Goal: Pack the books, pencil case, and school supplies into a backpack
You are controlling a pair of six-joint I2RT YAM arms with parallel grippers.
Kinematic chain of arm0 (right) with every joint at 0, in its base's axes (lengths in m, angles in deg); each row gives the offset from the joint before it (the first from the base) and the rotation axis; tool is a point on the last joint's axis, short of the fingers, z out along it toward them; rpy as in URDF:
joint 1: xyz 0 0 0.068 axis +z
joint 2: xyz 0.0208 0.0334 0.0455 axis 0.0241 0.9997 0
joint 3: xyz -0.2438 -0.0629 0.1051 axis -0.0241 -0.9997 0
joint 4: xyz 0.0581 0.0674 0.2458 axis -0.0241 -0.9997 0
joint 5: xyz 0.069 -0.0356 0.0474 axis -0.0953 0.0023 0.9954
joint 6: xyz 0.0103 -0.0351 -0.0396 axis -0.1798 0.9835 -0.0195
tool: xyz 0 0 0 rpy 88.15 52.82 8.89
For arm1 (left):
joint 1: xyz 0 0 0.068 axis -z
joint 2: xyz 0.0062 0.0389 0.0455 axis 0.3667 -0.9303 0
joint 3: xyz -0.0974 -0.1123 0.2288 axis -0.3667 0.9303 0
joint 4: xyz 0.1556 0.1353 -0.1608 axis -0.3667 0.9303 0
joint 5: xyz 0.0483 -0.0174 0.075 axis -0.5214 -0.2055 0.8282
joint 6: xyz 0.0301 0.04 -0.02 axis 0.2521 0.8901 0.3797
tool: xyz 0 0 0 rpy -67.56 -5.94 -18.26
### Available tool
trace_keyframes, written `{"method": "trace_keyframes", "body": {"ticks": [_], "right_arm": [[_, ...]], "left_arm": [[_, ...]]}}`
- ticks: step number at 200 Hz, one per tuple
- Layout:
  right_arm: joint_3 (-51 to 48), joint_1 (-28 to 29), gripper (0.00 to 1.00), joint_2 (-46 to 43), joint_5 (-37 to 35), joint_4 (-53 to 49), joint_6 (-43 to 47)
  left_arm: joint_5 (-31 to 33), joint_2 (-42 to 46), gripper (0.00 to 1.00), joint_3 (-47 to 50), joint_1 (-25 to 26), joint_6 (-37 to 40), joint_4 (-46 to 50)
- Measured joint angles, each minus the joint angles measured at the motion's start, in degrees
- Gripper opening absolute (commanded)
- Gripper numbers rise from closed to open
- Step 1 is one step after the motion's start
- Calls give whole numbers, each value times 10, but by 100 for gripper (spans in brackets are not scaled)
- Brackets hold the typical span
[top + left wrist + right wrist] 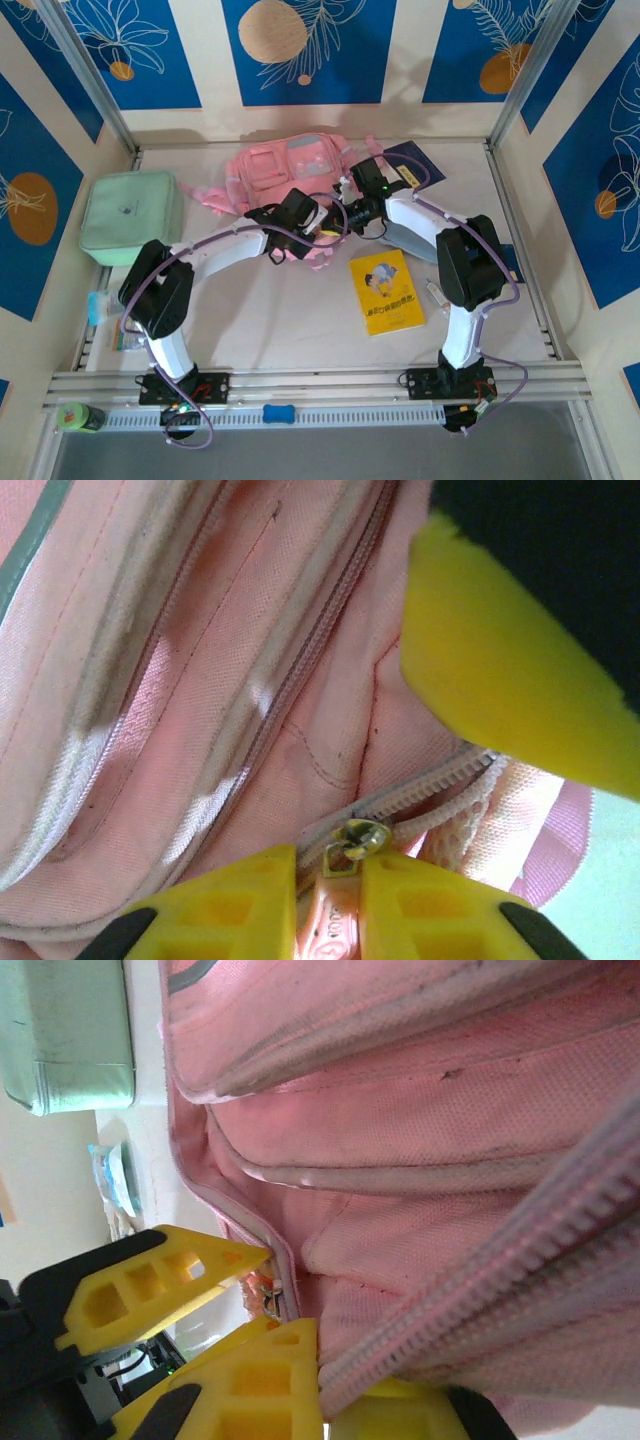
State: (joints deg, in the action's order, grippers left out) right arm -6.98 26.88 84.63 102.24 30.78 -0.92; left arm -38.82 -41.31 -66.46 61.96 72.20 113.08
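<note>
At the near edge of the pink fabric child's backpack [275,165], my left pincer [328,872] is nipped nearly closed on its zip pull [352,840]. My right pincer [322,1385], fully closed, pinches the backpack's zip seam just beside it. The thin yellow cartoon-cover book [386,291] lies apart, nearer than the backpack and to its right.

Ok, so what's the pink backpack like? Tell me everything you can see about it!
The backpack is pink, made of soft woven cloth, with a pale patch, front pockets and straps. It lies slumped at the back of the table, between a green box and a dark book. Pink zips run along its seams. The left claw pinches a zip tag, and the right claw is shut on the cloth edge close by.
</note>
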Motion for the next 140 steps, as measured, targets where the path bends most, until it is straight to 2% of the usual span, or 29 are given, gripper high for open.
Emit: {"method": "trace_keyframes", "body": {"ticks": [52,140], "right_arm": [[6,0,0,0,5,-2,0],[17,-1,0,-1,20,-9,5]], "left_arm": [[1,23,0,10,-4,10,-2],[10,87,0,68,-33,-5,-5]]}}
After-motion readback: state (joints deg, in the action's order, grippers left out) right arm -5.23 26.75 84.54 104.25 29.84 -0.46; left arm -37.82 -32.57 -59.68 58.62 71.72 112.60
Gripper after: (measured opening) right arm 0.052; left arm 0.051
